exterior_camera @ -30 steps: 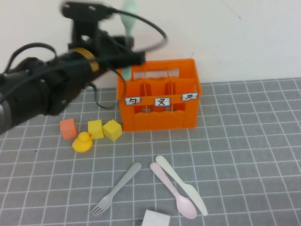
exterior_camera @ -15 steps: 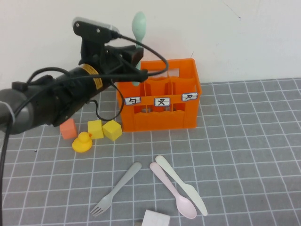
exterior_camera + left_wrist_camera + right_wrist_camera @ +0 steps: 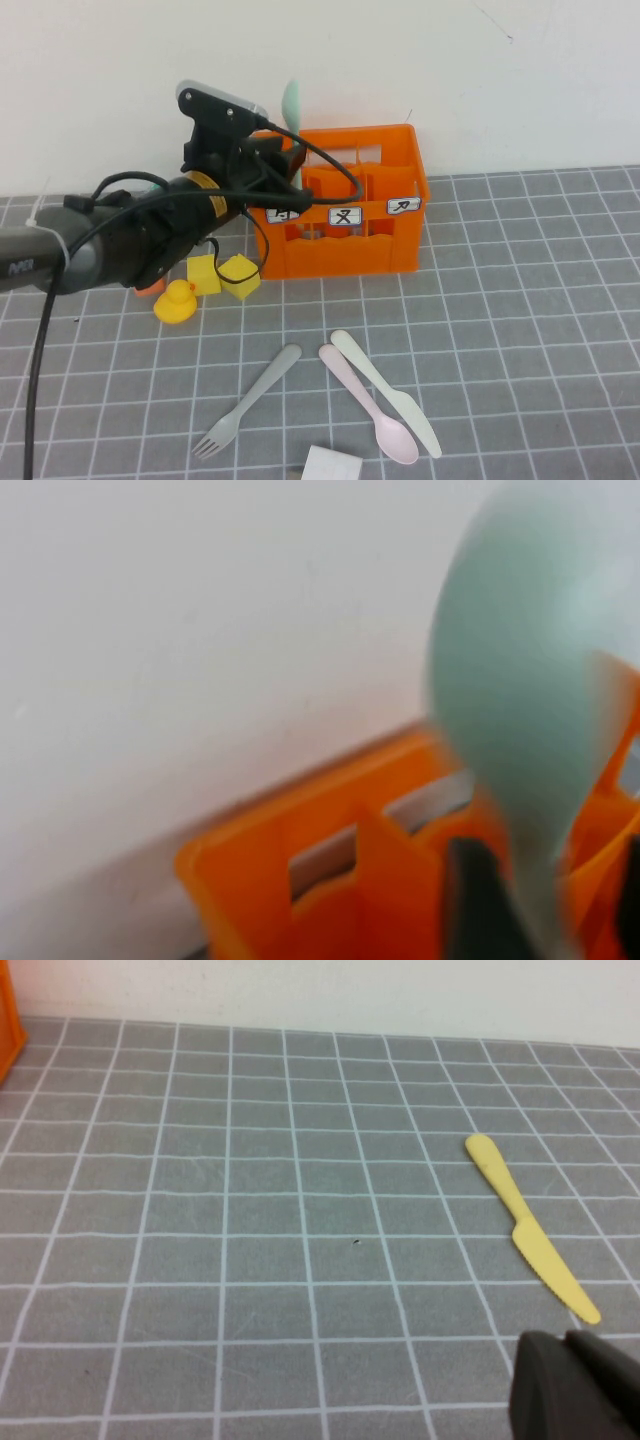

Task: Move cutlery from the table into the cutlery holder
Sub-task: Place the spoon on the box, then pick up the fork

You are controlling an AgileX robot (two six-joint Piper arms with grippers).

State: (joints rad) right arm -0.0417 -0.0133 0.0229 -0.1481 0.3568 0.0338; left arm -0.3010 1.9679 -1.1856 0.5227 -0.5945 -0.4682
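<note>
The orange cutlery holder (image 3: pixel 340 255) stands at the back of the table. My left gripper (image 3: pixel 284 165) hangs over its left compartment. The mint green spoon (image 3: pixel 291 102) stands upright there, bowl up, handle down between the fingers. In the left wrist view the spoon (image 3: pixel 530 700) runs past one dark finger (image 3: pixel 480 900), orange shows before the other finger, and the jaws look open. On the table in front lie a grey fork (image 3: pixel 247 400), a pale pink spoon (image 3: pixel 368 403) and a cream knife (image 3: pixel 385 392). My right gripper (image 3: pixel 575 1380), out of the high view, is shut over the table near a yellow knife.
A yellow duck (image 3: pixel 176 302) and two yellow cubes (image 3: pixel 203 273) (image 3: pixel 240 276) sit left of the holder, under my left arm. An orange cube (image 3: pixel 148 288) is mostly hidden by the arm. A white object (image 3: pixel 331 465) lies at the front edge. A white wall runs behind.
My left arm has come down and forward over the holder, lowering the mint spoon into the left compartment. Its fingers have spread apart. The right arm has not moved.
</note>
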